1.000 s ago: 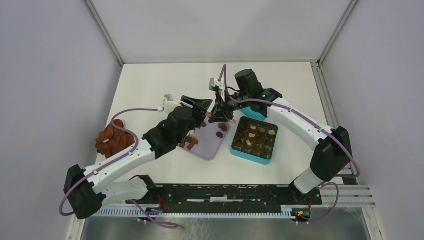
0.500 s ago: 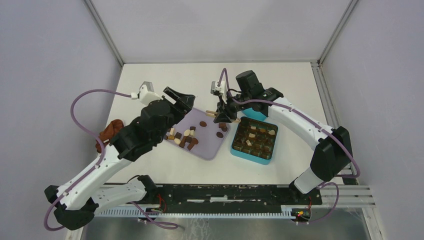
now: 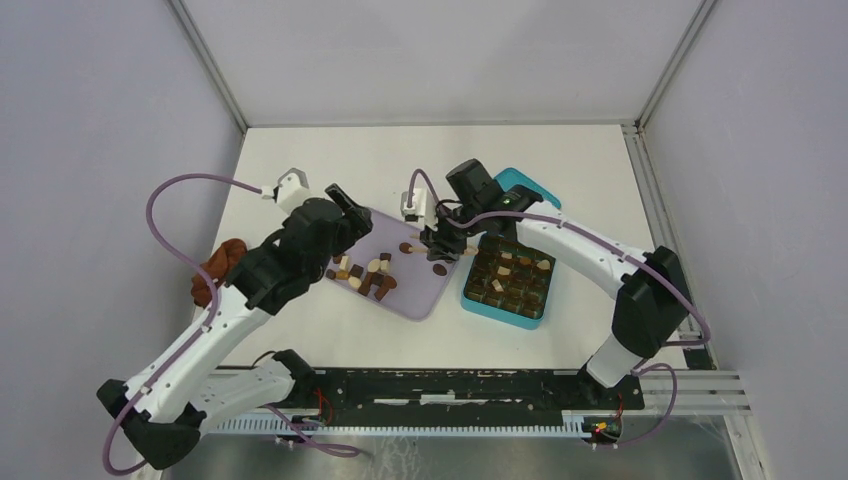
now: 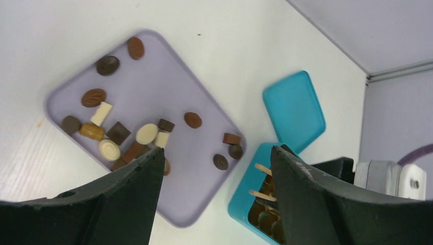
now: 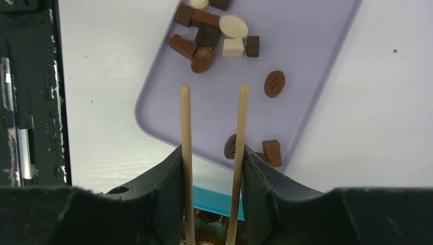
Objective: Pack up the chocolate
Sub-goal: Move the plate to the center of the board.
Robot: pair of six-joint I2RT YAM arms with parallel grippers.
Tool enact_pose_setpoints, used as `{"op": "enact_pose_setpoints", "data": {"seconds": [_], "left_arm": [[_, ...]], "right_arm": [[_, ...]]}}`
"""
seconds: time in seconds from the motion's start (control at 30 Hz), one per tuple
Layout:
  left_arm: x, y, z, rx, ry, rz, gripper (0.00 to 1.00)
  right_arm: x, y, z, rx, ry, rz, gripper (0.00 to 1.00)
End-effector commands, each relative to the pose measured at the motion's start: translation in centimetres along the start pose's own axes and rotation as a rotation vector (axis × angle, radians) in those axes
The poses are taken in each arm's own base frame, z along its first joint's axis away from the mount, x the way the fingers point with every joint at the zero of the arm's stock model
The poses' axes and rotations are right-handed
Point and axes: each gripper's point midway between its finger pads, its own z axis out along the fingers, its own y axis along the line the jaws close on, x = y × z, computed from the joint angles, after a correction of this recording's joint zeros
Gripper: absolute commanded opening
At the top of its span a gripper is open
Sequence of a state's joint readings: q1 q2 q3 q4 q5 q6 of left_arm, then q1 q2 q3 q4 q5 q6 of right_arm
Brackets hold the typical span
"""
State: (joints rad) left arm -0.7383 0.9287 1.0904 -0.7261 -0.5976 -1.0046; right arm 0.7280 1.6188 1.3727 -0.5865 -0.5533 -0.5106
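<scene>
The white table [image 3: 330, 160] carries everything grouped near its centre, within reach of both arms. The left arm [image 3: 225, 325] comes in from the tray's left. The left gripper [image 4: 217, 152] hangs above the tray with jaws spread wide and nothing between them, apparently standing off to leave working room. The right arm [image 3: 590, 250] bends across the teal box. The right gripper [image 5: 214, 89] bears 2 wooden sticks [image 5: 185, 132] as finger extensions, parted and empty over the tray edge nearest the box, probably lining up on a piece. The lilac tray [image 3: 415, 297] lies just beside the teal box [image 3: 467, 292], which keeps the transfer short. A few of the box's compartments already hold pieces. Its lid [image 4: 294, 109] lies off, just beyond the box, clear of the path. A rust-brown cloth lump [image 3: 228, 252] sits well apart at the table's left side and obstructs nothing. The loose chocolate [image 4: 147, 133] lies mostly bunched on the tray's left half, leaving more room on the right for the sticks. 1 dark oval [image 5: 231, 147] and 1 rectangular piece [image 5: 271, 152] lie near the right stick; contact cannot be confirmed.
</scene>
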Motion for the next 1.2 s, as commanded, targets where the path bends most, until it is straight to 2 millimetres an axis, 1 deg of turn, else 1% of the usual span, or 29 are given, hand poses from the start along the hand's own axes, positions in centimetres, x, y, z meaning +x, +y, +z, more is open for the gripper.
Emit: {"op": "enact_pose_setpoints", "data": {"seconds": [0.0,0.07,0.1,0.13,0.2,0.33,0.47,0.6,0.7,0.73,0.8,0.9,1.0,1.07,1.17], "left_arm": [[0.7,2.1,2.2,-0.026,0.06,0.065,0.82],[0.9,3.4,3.6,-0.049,0.097,0.078,0.82],[1.4,3.9,4.3,-0.054,0.128,0.092,0.82],[0.9,5.2,5.3,-0.082,0.135,0.091,0.82],[0.8,7.1,6.9,-0.1,0.172,0.093,0.82],[0.6,10.2,10.0,-0.12,0.221,0.135,0.82],[0.3,12.4,12.8,-0.161,0.272,0.171,0.81],[1.1,14.8,15.1,-0.209,0.361,0.216,0.75],[1.6,16.6,16.5,-0.231,0.408,0.241,0.74],[1.5,17.5,17.0,-0.241,0.418,0.233,0.73],[1.8,18.5,17.9,-0.24,0.448,0.239,0.73],[2.5,19.5,19.0,-0.236,0.495,0.253,0.7],[3.2,20.2,19.6,-0.242,0.543,0.266,0.62],[3.9,20.4,19.7,-0.24,0.572,0.268,0.56],[4.5,20.7,19.6,-0.238,0.595,0.27,0.53]], "right_arm": [[1.1,-1.4,0.7,0.054,0.102,-0.04,0.45],[1.4,-1.3,1.1,0.045,0.119,-0.04,0.44],[1.5,-1.3,1.3,0.041,0.125,-0.04,0.43],[1.6,-1.2,1.4,0.036,0.127,-0.042,0.43],[1.8,-1.0,1.6,0.027,0.13,-0.038,0.43],[2.1,-0.8,2.2,0.005,0.133,-0.029,0.43],[2.1,-0.5,2.8,-0.028,0.129,-0.014,0.43],[1.8,-0.4,3.2,-0.052,0.124,-0.002,0.43],[1.6,-0.5,3.4,-0.057,0.121,-0.001,0.43],[1.6,-0.5,3.4,-0.059,0.121,-0.001,0.43],[1.5,-0.6,3.5,-0.063,0.12,0.001,0.42],[1.3,-0.6,3.6,-0.07,0.117,0.003,0.43],[1.4,-0.5,3.6,-0.07,0.119,0.003,0.42],[1.4,-0.6,3.7,-0.07,0.121,0.003,0.43],[1.3,-0.6,3.7,-0.072,0.121,0.003,0.42]]}}
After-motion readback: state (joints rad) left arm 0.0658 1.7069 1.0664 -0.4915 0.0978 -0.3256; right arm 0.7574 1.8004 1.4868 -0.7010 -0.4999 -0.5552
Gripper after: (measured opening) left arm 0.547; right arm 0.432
